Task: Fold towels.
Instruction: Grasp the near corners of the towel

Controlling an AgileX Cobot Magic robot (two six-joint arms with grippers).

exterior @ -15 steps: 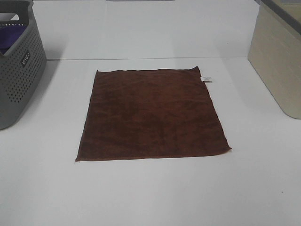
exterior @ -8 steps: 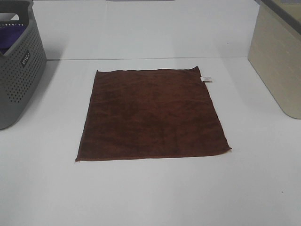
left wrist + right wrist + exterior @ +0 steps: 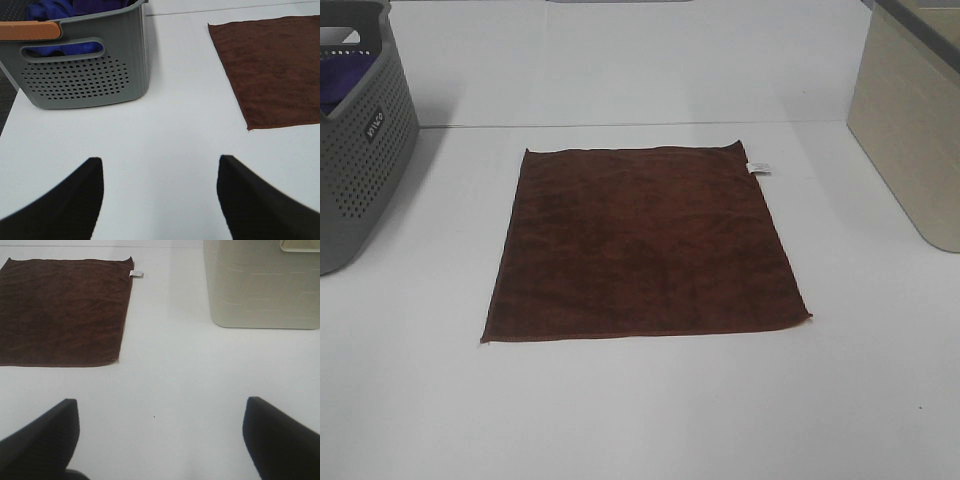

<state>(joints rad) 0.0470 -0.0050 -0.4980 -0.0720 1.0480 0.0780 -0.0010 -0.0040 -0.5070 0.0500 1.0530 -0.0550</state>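
A dark reddish-brown towel [image 3: 645, 242] lies spread flat and square in the middle of the white table, its small white tag [image 3: 759, 168] at the far right corner. Neither arm appears in the exterior high view. In the left wrist view my left gripper [image 3: 160, 195] hovers open over bare table, well short of the towel [image 3: 272, 70], nothing between its fingers. My right gripper [image 3: 160, 435] is open too, above bare table on the other side of the towel [image 3: 62, 310], with its tag [image 3: 136, 273] visible.
A grey perforated basket [image 3: 360, 150] holding purple-blue fabric [image 3: 55, 10] stands at the left, with an orange handle [image 3: 27, 30]. A beige bin [image 3: 910, 130] stands at the right; it shows as well in the right wrist view [image 3: 262, 285].
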